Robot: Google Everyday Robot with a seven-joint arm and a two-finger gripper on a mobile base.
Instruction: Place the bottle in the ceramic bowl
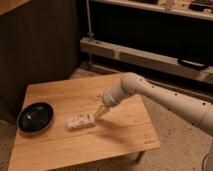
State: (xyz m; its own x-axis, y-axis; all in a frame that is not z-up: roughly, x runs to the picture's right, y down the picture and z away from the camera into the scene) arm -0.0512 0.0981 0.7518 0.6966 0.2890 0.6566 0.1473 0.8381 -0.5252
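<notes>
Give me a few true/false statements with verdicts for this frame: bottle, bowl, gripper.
1. The bottle lies on its side on the wooden table. True.
2. The bottle is inside the ceramic bowl. False: it lies on the table beside the bowl, apart from it.
3. The gripper is low over the table, at the bottle's end farthest from the bowl. True.
4. The gripper holds the bottle in the air. False: its jaws are open and the bottle rests on the table.
</notes>
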